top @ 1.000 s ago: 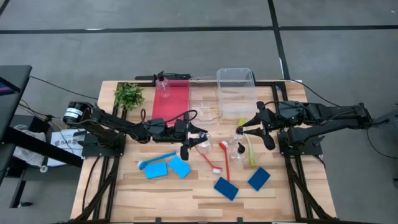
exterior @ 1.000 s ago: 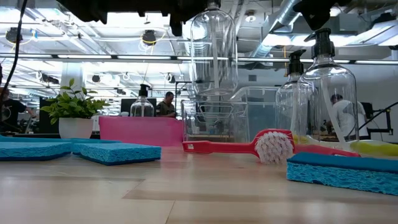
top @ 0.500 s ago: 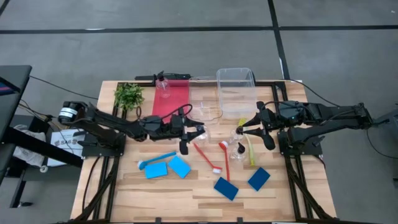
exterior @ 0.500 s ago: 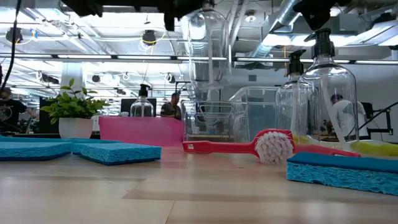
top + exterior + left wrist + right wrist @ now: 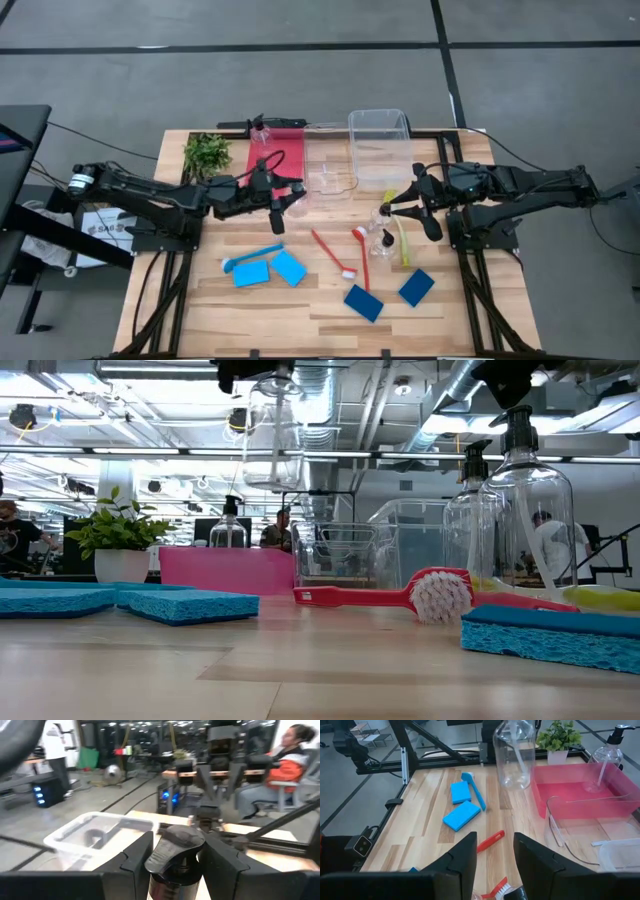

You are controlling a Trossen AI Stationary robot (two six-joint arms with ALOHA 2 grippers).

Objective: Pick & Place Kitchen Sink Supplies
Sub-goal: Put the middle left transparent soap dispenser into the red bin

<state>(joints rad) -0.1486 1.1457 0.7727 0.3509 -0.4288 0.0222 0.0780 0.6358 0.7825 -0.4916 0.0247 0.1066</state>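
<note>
Carried back from the middle of the table, the small clear pump bottle with a black top (image 5: 290,198) now hangs clear of the wood just beside the long pink plastic bin (image 5: 273,160), clamped at its neck by the left gripper (image 5: 276,199); a second ago the same bottle hung above the red brushes, farther from that bin. In the left wrist view the two dark fingers (image 5: 134,861) press on either side of the black pump head (image 5: 175,845), so the grip looks secure.

Over by the two upright clear pump bottles (image 5: 384,232), well apart from the pink bin, the right gripper (image 5: 388,206) has not shifted, its fingers parted with nothing between them.

One clear bottle (image 5: 262,136) already stands at the far end of the pink bin. My judgement is that the carried bottle is bound for the same bin, with lowering and release to come. Sponges and brushes lie unsorted on the table (image 5: 200,300).
</note>
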